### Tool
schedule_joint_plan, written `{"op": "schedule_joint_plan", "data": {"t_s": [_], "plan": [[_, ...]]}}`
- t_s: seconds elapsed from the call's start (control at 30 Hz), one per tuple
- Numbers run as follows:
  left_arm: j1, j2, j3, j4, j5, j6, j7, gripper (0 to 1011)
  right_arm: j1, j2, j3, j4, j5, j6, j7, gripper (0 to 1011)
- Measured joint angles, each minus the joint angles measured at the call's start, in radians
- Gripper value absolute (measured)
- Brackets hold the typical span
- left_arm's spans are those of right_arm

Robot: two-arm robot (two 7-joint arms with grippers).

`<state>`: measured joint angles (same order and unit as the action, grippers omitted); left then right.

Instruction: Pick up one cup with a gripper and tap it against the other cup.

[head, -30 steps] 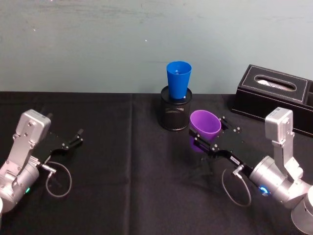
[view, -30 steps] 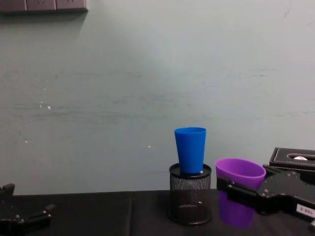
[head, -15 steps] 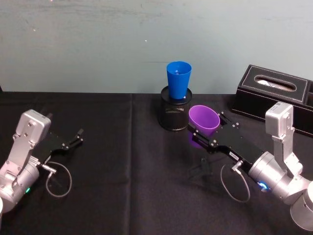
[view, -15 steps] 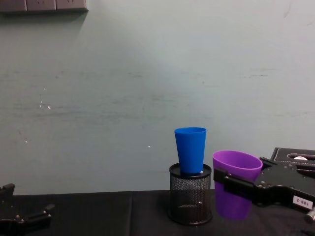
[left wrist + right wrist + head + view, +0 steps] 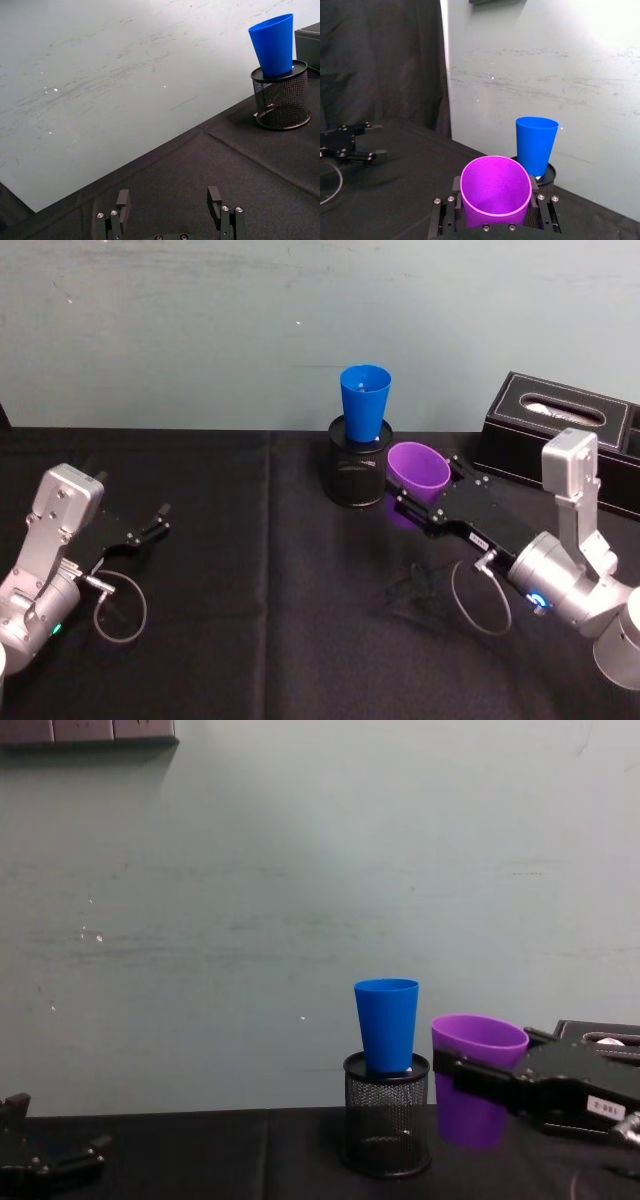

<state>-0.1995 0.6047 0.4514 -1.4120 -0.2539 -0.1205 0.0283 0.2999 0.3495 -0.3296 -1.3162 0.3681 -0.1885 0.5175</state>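
Note:
The purple cup (image 5: 418, 468) is held off the table, upright with a slight tilt, and my right gripper (image 5: 422, 486) is shut on its sides. The right wrist view has the purple cup (image 5: 495, 192) between the jaws of that gripper (image 5: 495, 216). The blue cup (image 5: 364, 402) stands upright on an upturned black wire-mesh pen holder (image 5: 357, 475). From the chest, the purple cup (image 5: 478, 1080) hangs just right of the blue cup (image 5: 387, 1023), with a narrow gap between them. My left gripper (image 5: 148, 524) rests open at the far left of the table.
A black tissue box (image 5: 560, 430) sits at the back right, behind my right arm. A black cloth (image 5: 250, 620) covers the table, with a seam running front to back near the middle. A pale wall stands close behind the pen holder.
My right gripper has lifted the purple cup higher and carried it back and slightly left, closer to the blue cup. The left arm has not moved.

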Motion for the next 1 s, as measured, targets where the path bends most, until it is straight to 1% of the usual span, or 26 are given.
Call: {"op": "schedule_joint_plan", "data": {"t_s": [0.17,0.27,0.3,0.6,0.87,1.0], "plan": [[0.000,0.000,0.000,0.000,0.000,0.000,0.000,1011,0.035,-0.010,-0.006,0.034,0.001,0.003,0.003,732],[0.000,0.000,0.000,0.000,0.000,0.000,0.000,1011,0.070,-0.021,-0.011,0.074,0.001,-0.006,0.008,732],[0.000,0.000,0.000,0.000,0.000,0.000,0.000,1011,0.070,-0.021,-0.011,0.074,0.001,-0.006,0.008,732],[0.000,0.000,0.000,0.000,0.000,0.000,0.000,1011,0.149,-0.040,-0.022,0.147,-0.008,-0.026,0.022,732],[0.000,0.000,0.000,0.000,0.000,0.000,0.000,1011,0.181,-0.054,-0.027,0.186,-0.010,-0.032,0.030,732],[0.000,0.000,0.000,0.000,0.000,0.000,0.000,1011,0.206,-0.063,-0.032,0.220,-0.011,-0.033,0.042,732]]}}
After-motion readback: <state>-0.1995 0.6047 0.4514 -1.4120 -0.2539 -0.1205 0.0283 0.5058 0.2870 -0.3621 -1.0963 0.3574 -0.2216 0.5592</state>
